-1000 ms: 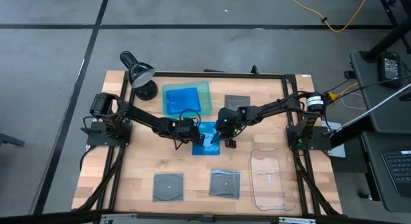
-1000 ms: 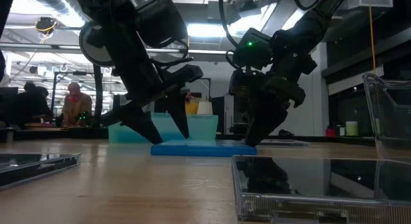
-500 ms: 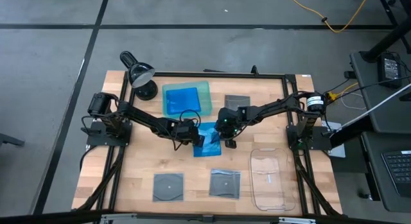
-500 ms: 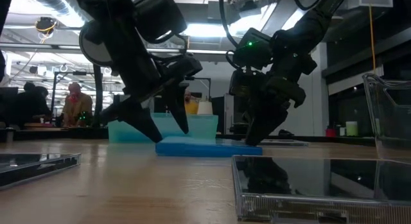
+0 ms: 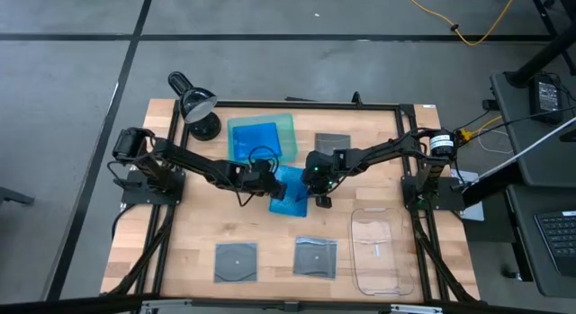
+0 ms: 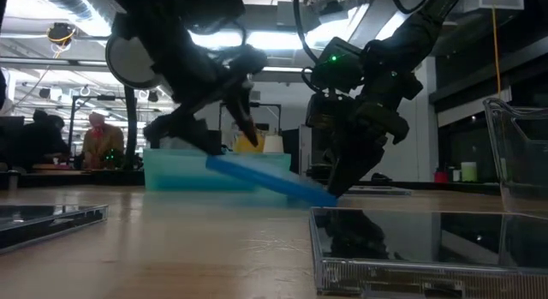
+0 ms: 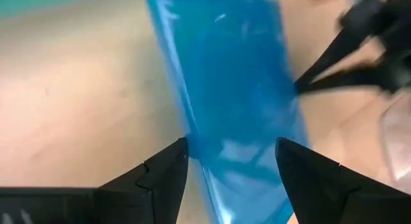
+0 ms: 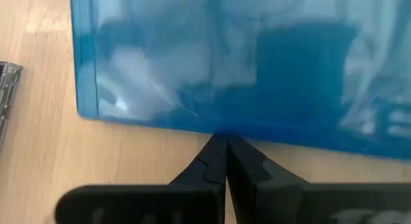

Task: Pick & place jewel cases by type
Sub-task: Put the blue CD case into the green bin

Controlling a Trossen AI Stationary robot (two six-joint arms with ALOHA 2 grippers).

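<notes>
A bright blue jewel case (image 5: pixel 290 192) sits tilted mid-table, its left end raised (image 6: pixel 216 162). My left gripper (image 5: pixel 267 183) (image 7: pixel 231 153), part open, props up that raised end. My right gripper (image 5: pixel 319 199) (image 8: pixel 226 139) is shut, with its tips at the case's right edge. Another blue case (image 5: pixel 256 139) lies flat in the translucent green tray (image 5: pixel 290 125). Three grey-clear square cases lie flat on the table: one far right of the tray (image 5: pixel 332 143) and two near the front edge (image 5: pixel 236 260) (image 5: pixel 316 256). My left gripper props up the blue case near its raised left end (image 7: pixel 212 147), between the two fingers (image 7: pixel 168 171), one at the left edge and one over the top face, coming from the table's left. The case slopes down to the right, its right edge (image 6: pixel 325 196) on the table. My right gripper's shut fingertips (image 8: pixel 225 147) meet the case's right edge (image 8: pixel 221 128), slanting down from the right, where that edge rests on the table.
A clear plastic tray (image 5: pixel 378 251) stands at the near right. A black desk lamp (image 5: pixel 198 107) is at the far left corner. In the low view a grey-clear case (image 6: pixel 428 248) lies close to the camera. People show in the room behind (image 6: pixel 101 136).
My left gripper has risen, tipping the blue case: its left end has lifted off the table while its right edge has stayed down against my right gripper. Before that the case slid slightly right. My right gripper kept still.
</notes>
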